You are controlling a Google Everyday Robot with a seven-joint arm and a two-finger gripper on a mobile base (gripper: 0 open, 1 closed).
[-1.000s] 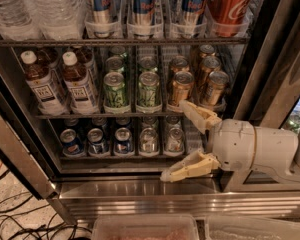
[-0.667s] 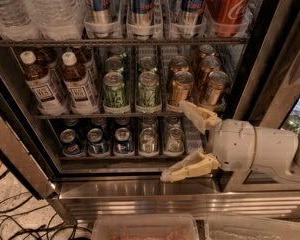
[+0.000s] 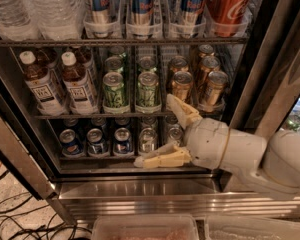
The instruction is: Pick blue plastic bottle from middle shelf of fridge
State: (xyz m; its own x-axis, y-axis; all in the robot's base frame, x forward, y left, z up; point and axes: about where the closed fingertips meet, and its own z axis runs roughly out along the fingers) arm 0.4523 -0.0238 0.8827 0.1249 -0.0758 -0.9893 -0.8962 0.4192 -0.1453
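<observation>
Nearest to us, at the bottom edge, are two clear plastic bins [image 3: 145, 228], w/ dark cables [image 3: 20, 218] on the floor to the left. Just beyond is the steel sill of the fridge [image 3: 140, 190].

The white arm [image 3: 270, 161] comes in from the right, low, in front of the open fridge. Its gripper [image 3: 153, 130] sits in front of the bottom shelf, right of centre. We see its two tan fingers [image 3: 165, 159] spread wide apart w/ nothing between them but air. The lower finger lies approx. level along the bottom shelf's front edge. The upper one angles up-left, tip reaching the middle shelf's rail in front of the gold cans [image 3: 182, 86].

On the bottom shelf, behind the gripper, are short dark blue cans [image 3: 96, 141] at left and silver cans [image 3: 147, 140] towards centre.

The middle shelf [image 3: 110, 115] holds the blue plastic bottle [image 3: 77, 84] in the front row, 2nd lane from the left. It stands upright, has a white cap and brown drink, and is well apart from the gripper, up and to its left. A twin bottle [image 3: 40, 84] stands just left of it, w/ more behind. Right of them are two lanes of green cans [image 3: 115, 90], then the gold cans.

Farthest up, the top shelf has big water bottles [image 3: 52, 9] at left, tall blue cans [image 3: 140, 4] in the middle, and a red can [image 3: 229, 6] at right.
</observation>
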